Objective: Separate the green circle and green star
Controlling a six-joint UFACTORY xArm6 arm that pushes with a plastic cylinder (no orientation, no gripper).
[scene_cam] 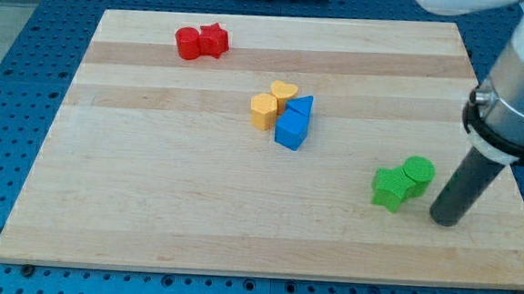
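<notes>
Approach step, by my reading. My tip (446,218) rests on the board just to the view's right of the green pair, touching neither. No pincer on this rig: a bare rod, holding nothing. Green circle (418,170) lies up-left of my tip; green star (391,189) further left, touching the circle. Next move probably needs the tip driven into the seam between them, not square onto the circle. Wooden board (149,204) on blue perforated table (11,77); red, yellow and blue clusters sit well away.
</notes>
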